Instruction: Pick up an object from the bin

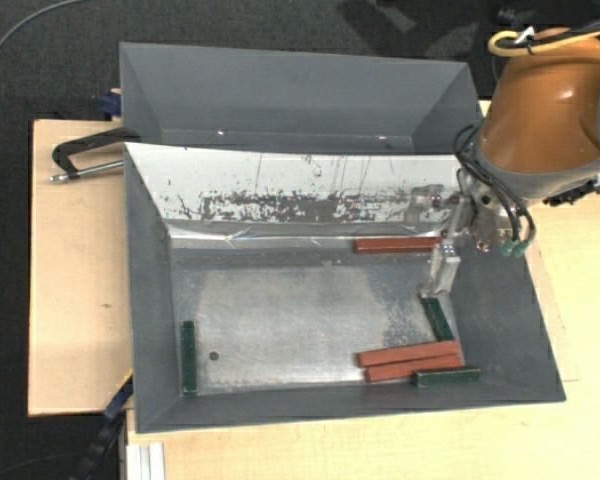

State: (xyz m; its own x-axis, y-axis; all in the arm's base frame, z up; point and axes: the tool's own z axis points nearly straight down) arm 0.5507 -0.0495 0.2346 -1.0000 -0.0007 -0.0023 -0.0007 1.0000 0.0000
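Grey bin (280, 338) floor lies nearly bare, with a dark green stick (438, 318) near its right wall just below the gripper (442, 276), jaws' spread impossible to tell; the stick looks light, stiff, perhaps slick, best pinched across its narrow middle.

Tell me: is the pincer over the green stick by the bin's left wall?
No, the pincer hangs at the right side of the bin, close to a dark green stick near two reddish sticks.

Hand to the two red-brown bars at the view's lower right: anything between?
Camera view: one short dark green bar lies between the hand and the red-brown bars.
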